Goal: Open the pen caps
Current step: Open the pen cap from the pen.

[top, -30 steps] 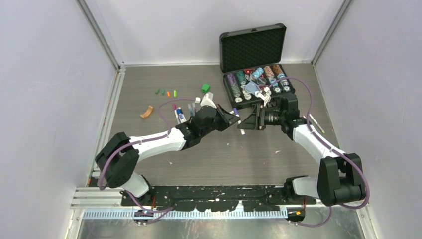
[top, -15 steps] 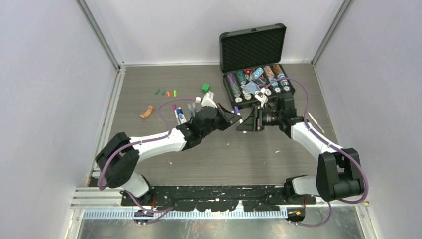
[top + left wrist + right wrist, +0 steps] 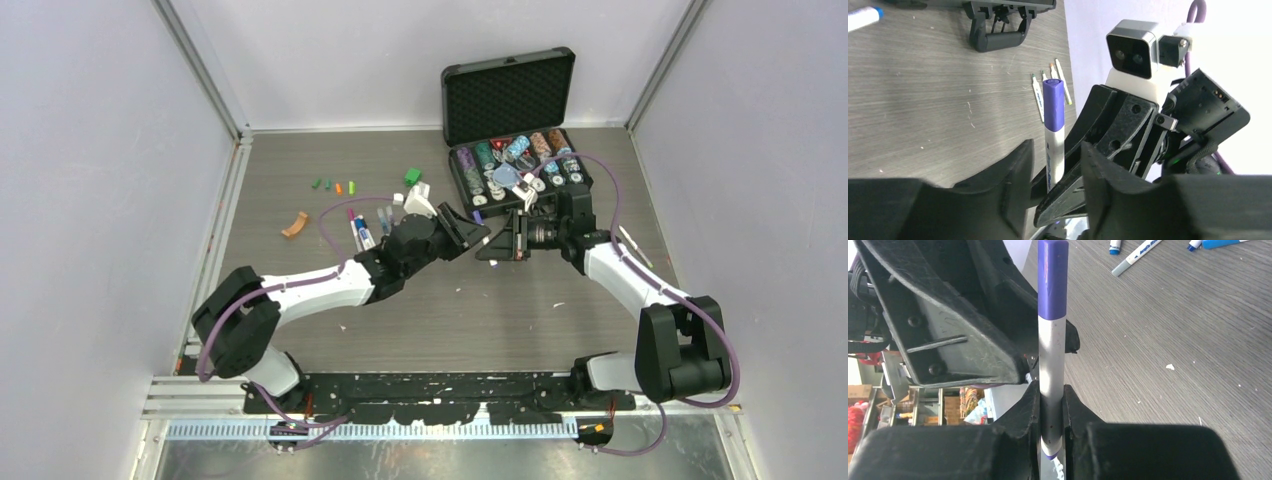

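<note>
1. The right gripper point(image 3: 1050, 388) is closed on a pen point(image 3: 1050, 355). The white barrel is clamped near its lower end, and both fingers point(image 3: 1075, 415) are pressed against it.
2. The pen is held upright in the right wrist view, raised off the table point(image 3: 500, 310). It is located near the middle of the table, just in front of the open case point(image 3: 510, 95).
3. A purple cap point(image 3: 1052, 280) is seated on the upper end of the barrel. No separation between cap and barrel is visible.
4. The left gripper point(image 3: 1057, 150) is partly open. Its fingers point(image 3: 1013, 175) are set on either side of the same barrel, below the cap.
5. In the left wrist view, a narrow gap is seen between the barrel and each left finger. The barrel is therefore flanked by the left gripper, not gripped by it.
6. The two grippers are positioned tip to tip, and nothing but the pen is seen between them.
7. Other pens point(image 3: 360, 232) are laid on the table beside the left arm. Loose caps point(image 3: 333, 186) are laid in a row further back, with a green cube point(image 3: 412, 177) to their right.
</note>
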Tool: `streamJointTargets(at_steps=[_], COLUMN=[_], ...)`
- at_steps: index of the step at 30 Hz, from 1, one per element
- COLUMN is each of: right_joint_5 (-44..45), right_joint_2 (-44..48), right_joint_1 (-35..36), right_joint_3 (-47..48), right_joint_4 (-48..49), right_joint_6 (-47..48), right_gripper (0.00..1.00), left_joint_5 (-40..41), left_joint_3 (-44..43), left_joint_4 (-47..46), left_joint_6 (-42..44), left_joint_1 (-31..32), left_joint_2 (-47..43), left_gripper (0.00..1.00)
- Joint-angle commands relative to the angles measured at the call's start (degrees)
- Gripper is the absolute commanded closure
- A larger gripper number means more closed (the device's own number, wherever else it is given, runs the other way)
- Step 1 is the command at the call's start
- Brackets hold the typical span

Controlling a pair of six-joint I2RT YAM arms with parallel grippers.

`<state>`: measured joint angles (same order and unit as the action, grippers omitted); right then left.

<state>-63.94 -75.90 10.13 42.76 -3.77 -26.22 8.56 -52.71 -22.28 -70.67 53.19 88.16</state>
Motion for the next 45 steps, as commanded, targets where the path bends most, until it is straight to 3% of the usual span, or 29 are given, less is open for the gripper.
streamJointTargets(at_steps=[1,8,15,35,43,45], right_joint_5=[-0.8,-4.4,-7.5,-10.3,-9.2,-8.9], right_joint_2=[0.8,1.3,0.6,0.3,0.1,0.1], right_joint_1=[0.2,0.2,0.3,0.6,0.9,0.9], right_joint_3=[3.6,8.1,10.0,9.8,9.9,10.0], right_joint_4=[-2.6,-19.7,-26.4,-26.3,-26.4,-26.4], right_joint_6=[5.0,23.2,30.6,30.7,30.7,30.7], right_gripper=[1.0,1.0,1.0,1.0,1.0,1.0], left_joint_5=[0.9,-2.0,-7.4,-10.5,-11.8,-11.6], left_joint_3=[1.6,6.8,8.2,5.2,5.0,5.2], left_joint_4=[-6.3,-11.4,-17.7,-20.0,-22.0,-22.1], left_joint_6=[4.0,10.3,11.3,7.3,5.4,5.2], left_joint_1=[0.1,-2.2,-3.9,-3.9,-3.9,-3.9], left_joint_2=[-3.3,-9.6,-10.0,-3.9,-2.7,-2.9], left_gripper=[0.51,0.26,0.26,0.42,0.65,0.76])
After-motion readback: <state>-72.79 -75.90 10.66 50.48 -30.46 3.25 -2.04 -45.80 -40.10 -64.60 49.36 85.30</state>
